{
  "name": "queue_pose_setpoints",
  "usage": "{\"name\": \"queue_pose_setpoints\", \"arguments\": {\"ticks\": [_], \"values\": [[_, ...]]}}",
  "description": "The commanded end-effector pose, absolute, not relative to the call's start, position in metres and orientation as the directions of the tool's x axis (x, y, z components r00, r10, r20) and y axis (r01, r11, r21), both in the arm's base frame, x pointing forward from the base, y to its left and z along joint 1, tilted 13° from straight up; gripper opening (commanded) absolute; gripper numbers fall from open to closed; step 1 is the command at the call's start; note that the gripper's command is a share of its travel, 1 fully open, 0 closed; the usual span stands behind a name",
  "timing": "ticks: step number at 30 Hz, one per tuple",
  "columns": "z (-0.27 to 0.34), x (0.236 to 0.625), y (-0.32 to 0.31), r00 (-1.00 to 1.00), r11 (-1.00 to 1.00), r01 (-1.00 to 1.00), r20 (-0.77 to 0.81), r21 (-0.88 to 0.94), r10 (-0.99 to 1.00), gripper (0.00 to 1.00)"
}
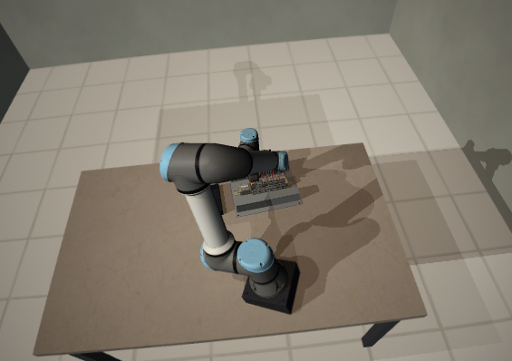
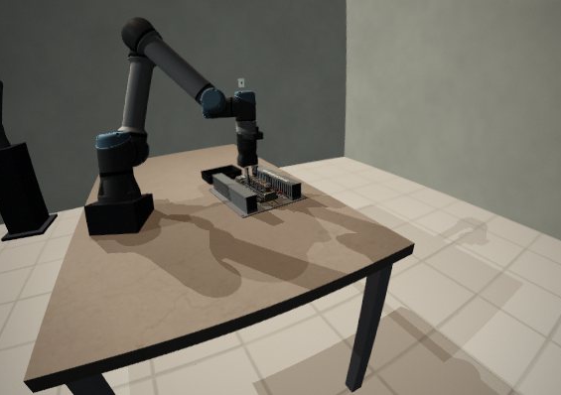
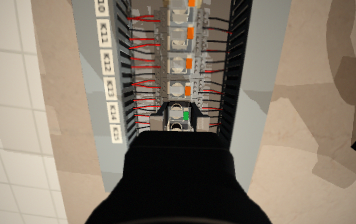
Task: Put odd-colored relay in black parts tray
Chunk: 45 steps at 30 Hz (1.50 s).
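The relay panel [image 1: 280,200] [image 2: 234,191] [image 3: 92,65] lies flat on the table [image 1: 126,254] [image 2: 163,278]. In the wrist view a row of relays runs up its middle; several have orange buttons [image 3: 189,33], and the nearest relay [image 3: 179,116] has a green button. My gripper [image 3: 179,109] [image 2: 249,170] reaches straight down onto this end of the row and is shut on the green-button relay, one finger on each side. The relay sits level with the others in the row. The black parts tray [image 2: 219,171] lies just behind the panel in the exterior view.
Red and black wires [image 3: 145,65] run from the relays to slotted black ducts [image 3: 239,55] on both sides. A grey bar [image 2: 232,191] stands on the panel's near edge. The arm's base [image 1: 271,290] [image 2: 118,213] is on the table. A black stand [image 2: 11,194] is on the floor.
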<state>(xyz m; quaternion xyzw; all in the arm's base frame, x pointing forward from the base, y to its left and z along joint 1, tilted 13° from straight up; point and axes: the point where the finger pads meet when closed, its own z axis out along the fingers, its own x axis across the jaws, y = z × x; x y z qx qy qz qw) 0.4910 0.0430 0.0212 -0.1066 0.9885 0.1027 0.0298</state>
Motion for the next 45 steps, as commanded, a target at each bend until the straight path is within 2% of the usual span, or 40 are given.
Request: {"name": "queue_pose_setpoints", "arguments": {"ticks": [1,45], "values": [[0.021,0.4907,0.0435,-0.976,0.956,-0.217,-0.068,0.196,-0.207,0.0],[0.0218,0.4919,0.0436,-0.976,0.956,-0.217,-0.04,0.197,-0.213,0.0]]}}
